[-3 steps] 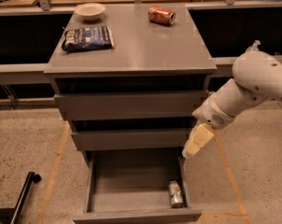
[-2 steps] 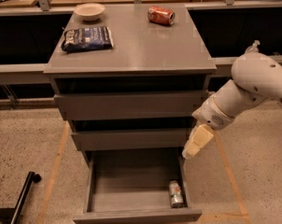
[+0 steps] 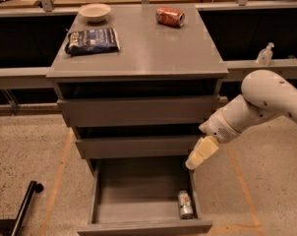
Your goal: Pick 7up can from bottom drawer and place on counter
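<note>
The 7up can (image 3: pixel 185 204) lies on its side in the front right corner of the open bottom drawer (image 3: pixel 138 226). The drawer is pulled out at the foot of the grey cabinet. My gripper (image 3: pixel 191 164) hangs from the white arm (image 3: pixel 266 100) at the drawer's right side, above and just behind the can, not touching it. The counter (image 3: pixel 143 45) is the cabinet's flat grey top.
On the counter lie an orange-red can (image 3: pixel 169 16) at the back right, a dark blue snack bag (image 3: pixel 92 41) at the left and a pale bowl (image 3: pixel 94 11) at the back left. A black pole (image 3: pixel 23 208) stands on the floor at lower left. A small bottle (image 3: pixel 264 54) sits on the right ledge.
</note>
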